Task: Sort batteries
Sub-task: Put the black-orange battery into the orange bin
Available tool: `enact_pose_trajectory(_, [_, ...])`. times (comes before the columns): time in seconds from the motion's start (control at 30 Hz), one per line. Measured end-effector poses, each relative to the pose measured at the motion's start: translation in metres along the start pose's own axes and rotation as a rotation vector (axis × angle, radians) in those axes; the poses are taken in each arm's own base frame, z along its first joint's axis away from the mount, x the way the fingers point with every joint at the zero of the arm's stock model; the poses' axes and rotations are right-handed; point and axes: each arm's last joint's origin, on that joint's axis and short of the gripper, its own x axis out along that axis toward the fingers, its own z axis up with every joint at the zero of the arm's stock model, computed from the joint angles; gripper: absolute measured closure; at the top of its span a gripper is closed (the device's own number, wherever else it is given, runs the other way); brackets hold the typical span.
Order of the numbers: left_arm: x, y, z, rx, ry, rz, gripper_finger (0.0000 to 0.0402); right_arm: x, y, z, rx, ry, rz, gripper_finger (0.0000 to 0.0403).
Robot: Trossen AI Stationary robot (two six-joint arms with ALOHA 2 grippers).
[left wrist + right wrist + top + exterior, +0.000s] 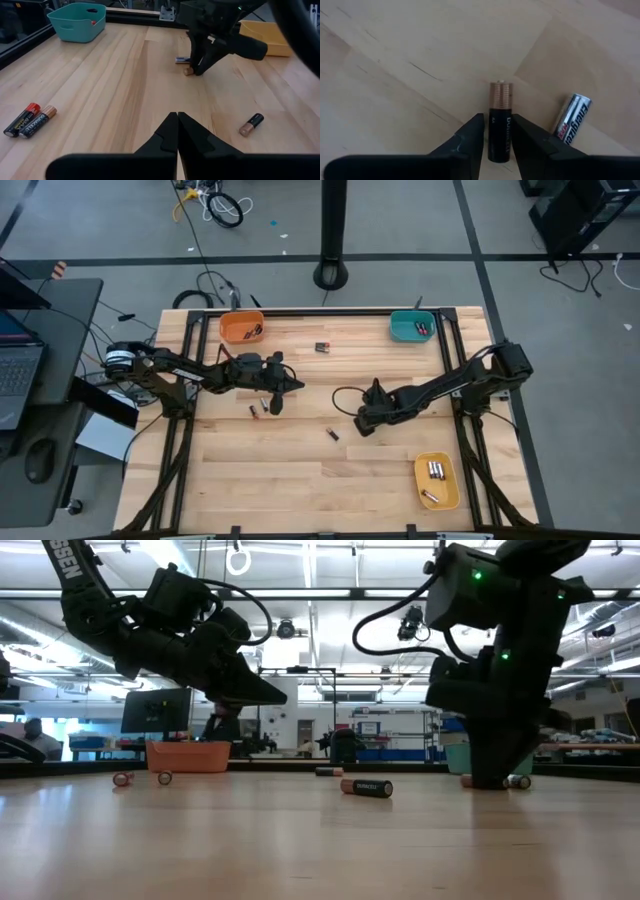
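Observation:
My right gripper (498, 142) points down at the table's middle, open. One finger stands on each side of a black, copper-topped battery (499, 122) that lies flat on the wood. I cannot see either finger touching it. A silvery battery (572, 117) lies right beside it. My left gripper (178, 131) hovers shut and empty above the table, left of centre (290, 385). A black battery and a silvery one lie side by side near it, and another battery (251, 124) lies between the two arms. Two further batteries rest toward the far edge.
An orange bin (242, 327) stands at the far left and a teal bin (411, 326) at the far right, each holding batteries. A yellow bin (437, 480) with silvery batteries sits at the near right. Bare wood lies along the near left.

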Motion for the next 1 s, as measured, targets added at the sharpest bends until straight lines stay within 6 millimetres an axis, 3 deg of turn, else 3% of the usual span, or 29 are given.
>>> enact_pose_trajectory(0.17, [0.0, 0.0, 0.001, -0.023, -0.006, -0.01, 0.039, 0.0, 0.006, 0.002, -0.062, 0.01, -0.021, 0.0341])
enact_pose_trajectory(0.47, [-0.001, -0.003, 0.013, -0.109, -0.127, -0.089, 0.039, -0.023, 0.03, 0.018, -0.256, -0.047, 0.087, 0.0344])
enact_pose_trajectory(0.77, [-0.008, -0.015, 0.035, -0.082, -0.323, -0.386, 0.0382, -0.076, 0.076, 0.047, -0.486, -0.433, 0.286, 0.0344])
enact_pose_trajectory(1.0, [-0.01, -0.028, 0.043, -0.052, -0.415, -0.409, 0.0316, -0.112, 0.094, 0.058, -0.564, -0.752, 0.419, 0.0344])
